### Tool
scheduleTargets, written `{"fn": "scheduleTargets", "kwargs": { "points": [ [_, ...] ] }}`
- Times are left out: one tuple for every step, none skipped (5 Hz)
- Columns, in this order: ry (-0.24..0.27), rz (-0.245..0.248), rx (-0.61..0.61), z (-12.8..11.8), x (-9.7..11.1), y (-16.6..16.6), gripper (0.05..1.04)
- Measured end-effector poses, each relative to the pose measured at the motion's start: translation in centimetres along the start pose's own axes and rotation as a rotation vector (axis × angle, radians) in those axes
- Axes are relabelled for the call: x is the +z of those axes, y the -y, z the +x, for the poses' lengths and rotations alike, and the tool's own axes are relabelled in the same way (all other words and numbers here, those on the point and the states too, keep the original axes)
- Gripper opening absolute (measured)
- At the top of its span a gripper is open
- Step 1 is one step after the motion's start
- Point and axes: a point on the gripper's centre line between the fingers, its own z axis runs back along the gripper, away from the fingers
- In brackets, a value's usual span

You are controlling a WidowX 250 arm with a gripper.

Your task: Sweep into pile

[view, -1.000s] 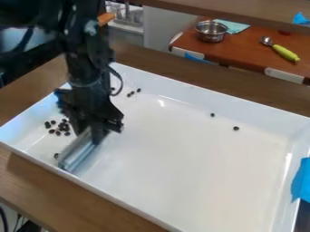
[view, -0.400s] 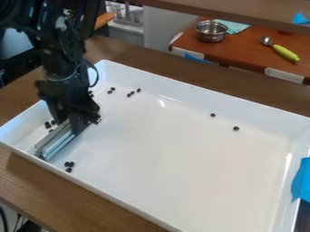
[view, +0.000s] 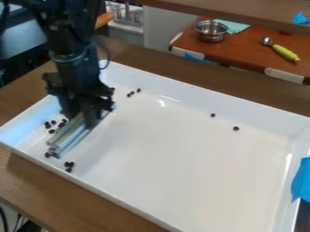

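A: Claw state?

B: Gripper (view: 91,118) hangs over the upper-left part of the white tray (view: 163,163), as viewed. Fingers closed in on a silvery bar (view: 71,136), the bar taking up the gap between them. Bar lies slantwise, low over the tray floor, one end toward the near left wall. Contact with the floor: cannot tell.

A: Position of the small dark pellets?

B: Scattered in several groups, all inside the tray. A loose cluster (view: 47,124) sits between the bar and the left wall. A few more (view: 47,155) lie at the bar's lower end. A close group of three (view: 69,165) lies just beyond that end, near the tray's near edge. Three others (view: 133,93) form a short row by the far wall, right of the gripper. Two single pellets, (view: 212,115) and (view: 236,128), lie well apart from the rest, toward the right.

A: Surroundings?

B: Tray on a brown wooden counter (view: 36,181); blue tape (view: 301,181) over its right edge. Behind, a reddish-brown table (view: 242,52) bears a metal pot (view: 210,32), a teal cloth (view: 237,27) beside the pot, and a scoop with a yellow-green handle (view: 284,53).
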Motion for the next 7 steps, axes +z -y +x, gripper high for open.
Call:
{"fn": "scheduleTargets", "kwargs": {
  "points": [
    [0.05,0.024,-0.011,0.7,0.3,1.6,0.361],
    [0.07,0.093,-0.025,0.1,-2.4,1.7,0.361],
    [0.091,0.105,-0.036,0.1,-2.8,0.8,0.361],
    [0.065,0.089,-0.031,-0.4,-2.8,-0.6,0.361],
    [0.032,0.06,-0.023,-0.8,-2.4,-2.5,0.361],
    [0.0,0.094,-0.051,-0.2,-2.4,-4.1,0.361],
    [0.067,0.175,-0.074,0.9,-2.2,-5.7,0.361]
  ]
}}
